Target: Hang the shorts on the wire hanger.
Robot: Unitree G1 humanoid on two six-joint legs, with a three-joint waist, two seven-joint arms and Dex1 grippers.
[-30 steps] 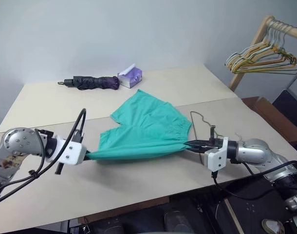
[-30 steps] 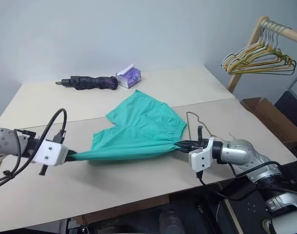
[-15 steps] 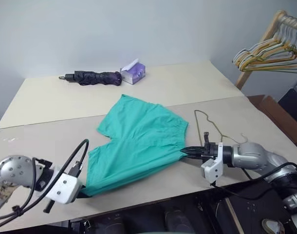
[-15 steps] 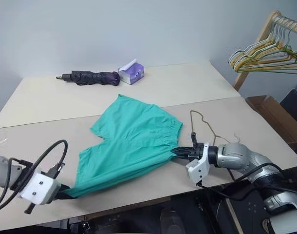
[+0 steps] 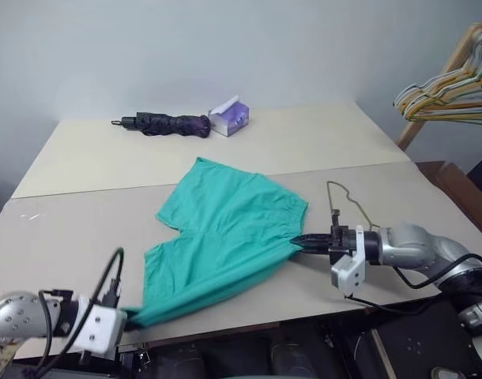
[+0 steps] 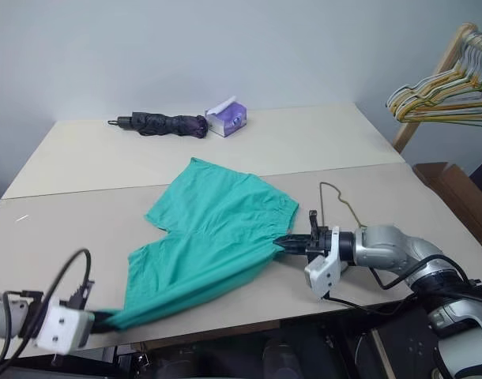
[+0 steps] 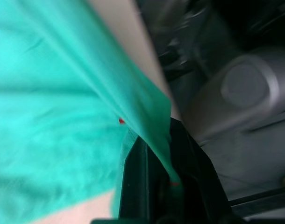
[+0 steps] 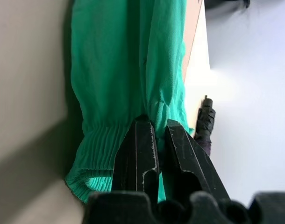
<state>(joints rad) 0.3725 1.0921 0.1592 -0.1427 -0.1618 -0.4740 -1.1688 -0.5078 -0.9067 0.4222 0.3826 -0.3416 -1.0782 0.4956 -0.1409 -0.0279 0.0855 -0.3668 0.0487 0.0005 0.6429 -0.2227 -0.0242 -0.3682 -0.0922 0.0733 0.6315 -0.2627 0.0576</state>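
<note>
Both tools clamp the shorts (image 5: 225, 237): left tool (image 6: 105, 318) at the surface's near edge, right tool (image 5: 298, 242) at the waistband.

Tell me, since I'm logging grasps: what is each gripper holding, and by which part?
Both hold the shorts: the right gripper pinches the gathered waistband edge, the left gripper a corner at the opposite end, near the table's front edge.

No legible text or labels
</note>
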